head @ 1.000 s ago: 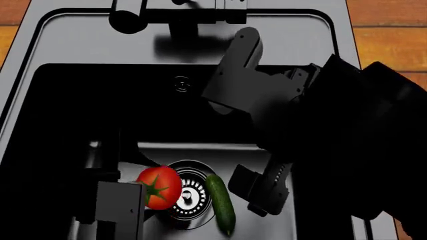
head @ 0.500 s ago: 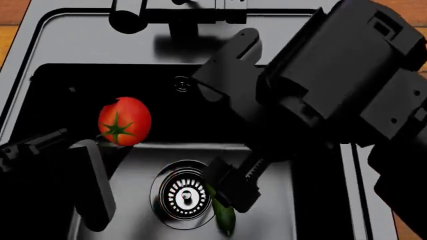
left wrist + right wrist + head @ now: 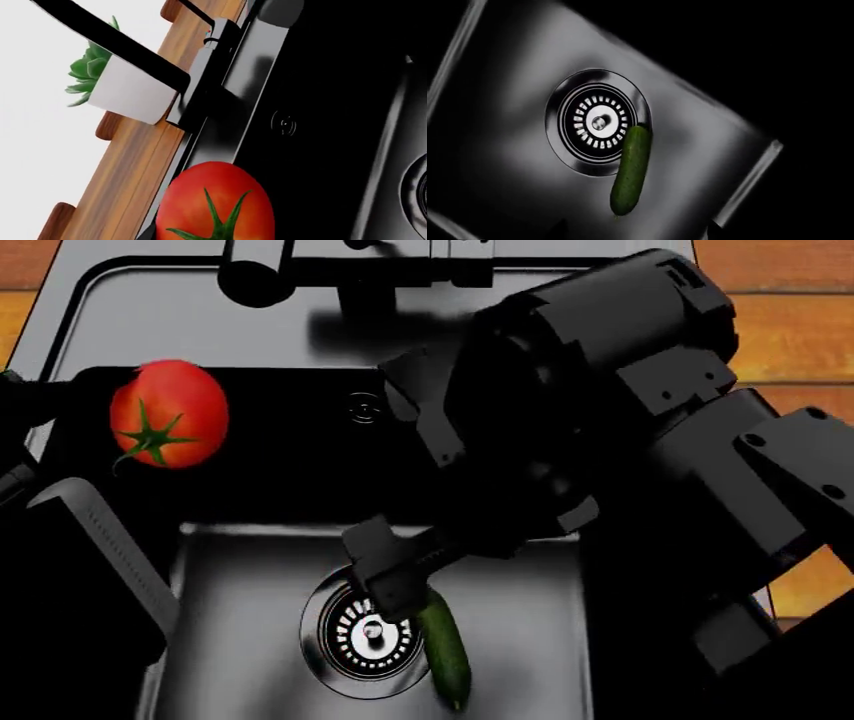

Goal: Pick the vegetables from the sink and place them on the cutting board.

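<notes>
Round glossy red tomato (image 3: 167, 413) w/ green star stem sits high above the deep matte black sink (image 3: 120, 300), over its left rim, presumably carried by the left gripper en route to the board; the fingers aren't visible around it, so grip can't be confirmed; skin smooth, shiny, unmarked in the left wrist view (image 3: 217, 202). Small dark green elongated cucumber (image 3: 443, 650) lies flat on the sink floor, one end touching the round steel drain strainer (image 3: 363, 635); right gripper (image 3: 387, 570) hovers just above it, prob. lining up a grab; open or closed: can't tell.
</notes>
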You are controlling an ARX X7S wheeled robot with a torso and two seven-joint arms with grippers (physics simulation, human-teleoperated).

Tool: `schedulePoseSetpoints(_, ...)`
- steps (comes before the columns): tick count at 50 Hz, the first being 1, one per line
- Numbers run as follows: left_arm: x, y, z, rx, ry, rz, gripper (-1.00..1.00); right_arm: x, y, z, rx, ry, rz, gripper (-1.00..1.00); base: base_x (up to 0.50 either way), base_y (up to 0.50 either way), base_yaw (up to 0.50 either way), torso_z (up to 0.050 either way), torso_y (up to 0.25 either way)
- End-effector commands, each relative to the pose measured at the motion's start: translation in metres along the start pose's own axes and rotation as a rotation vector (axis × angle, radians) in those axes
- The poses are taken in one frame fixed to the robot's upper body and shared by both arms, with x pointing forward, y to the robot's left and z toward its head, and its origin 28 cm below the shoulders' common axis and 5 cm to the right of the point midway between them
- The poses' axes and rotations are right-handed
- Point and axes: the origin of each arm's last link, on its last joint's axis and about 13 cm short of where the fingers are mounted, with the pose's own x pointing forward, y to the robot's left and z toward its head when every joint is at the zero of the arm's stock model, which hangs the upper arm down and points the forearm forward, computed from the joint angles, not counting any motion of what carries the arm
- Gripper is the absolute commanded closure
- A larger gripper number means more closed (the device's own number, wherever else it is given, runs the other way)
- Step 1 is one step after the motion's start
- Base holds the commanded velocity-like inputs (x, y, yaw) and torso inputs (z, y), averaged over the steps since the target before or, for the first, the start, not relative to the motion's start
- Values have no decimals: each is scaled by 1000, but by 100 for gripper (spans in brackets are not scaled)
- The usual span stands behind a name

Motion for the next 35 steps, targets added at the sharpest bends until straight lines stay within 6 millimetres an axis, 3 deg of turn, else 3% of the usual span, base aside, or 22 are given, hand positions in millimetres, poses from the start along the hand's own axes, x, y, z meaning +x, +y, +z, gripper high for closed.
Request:
schedulePoseSetpoints(1, -6, -1, 3, -76, -20, 56, 100, 28, 9, 6, 75, 12, -7, -100, 0, 0, 0, 0, 0)
schedulePoseSetpoints(8, -9, -5, 5, -85, -34, 59, 100, 45, 7, 9, 84, -16, -29, -100, 0, 0, 0, 0, 0)
schedulePoseSetpoints(18, -13, -11, 6, -99, -49, 36, 100, 74, 14, -5, 74, -33, -45, -100, 0, 0, 0, 0, 0)
schedulePoseSetpoints(35, -12, -18, 5, -103, -58, 8, 100, 97, 21, -16, 55, 15, -10, -100, 0, 0, 0, 0, 0)
